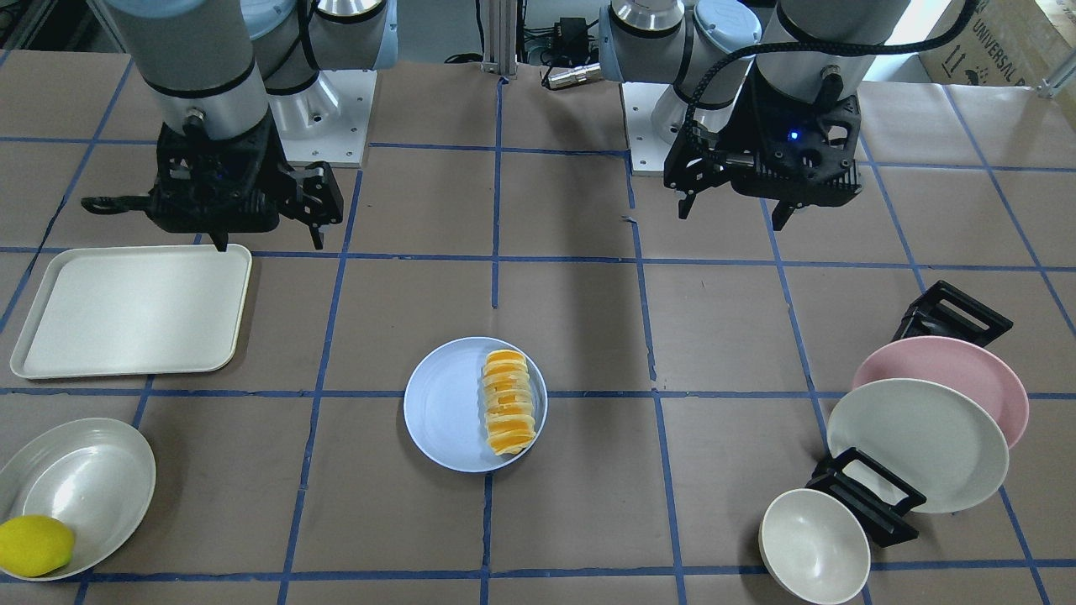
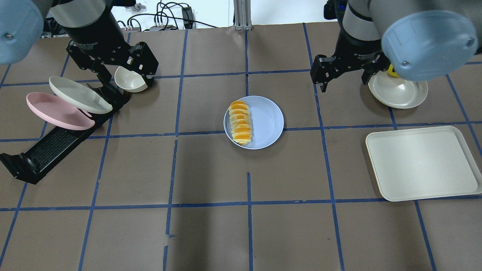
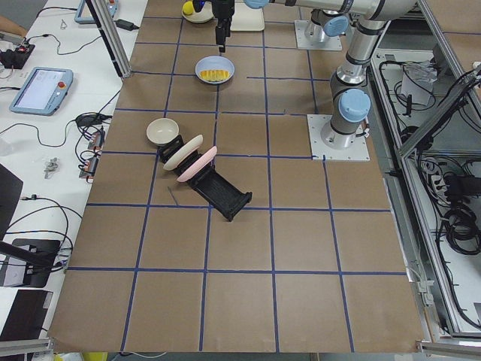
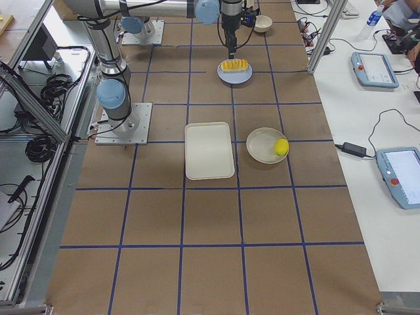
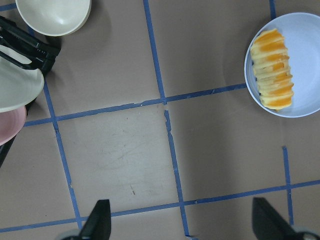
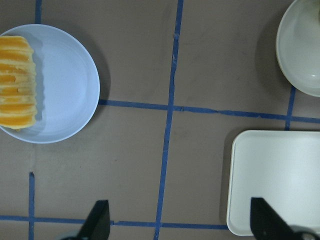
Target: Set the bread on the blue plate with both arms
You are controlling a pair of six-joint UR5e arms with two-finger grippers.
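The bread [image 1: 508,402], striped orange and cream, lies on the blue plate [image 1: 441,412] at the table's middle, along the side nearer my left arm. It also shows in the overhead view [image 2: 241,122] on the plate [image 2: 268,120]. My left gripper [image 1: 733,214] hangs open and empty above the table, well back from the plate; its wrist view shows the bread [image 5: 272,75] at the upper right. My right gripper [image 1: 269,239] is open and empty over the back edge of the cream tray; its wrist view shows the bread [image 6: 15,80] at the upper left.
A cream tray [image 1: 134,311] lies on my right side. A shallow cream dish [image 1: 92,479] holds a yellow lemon [image 1: 34,544]. On my left, a black rack [image 2: 56,143] holds a pink plate [image 1: 967,370] and a cream plate [image 1: 916,441]; a small cream bowl [image 1: 814,546] sits beside it.
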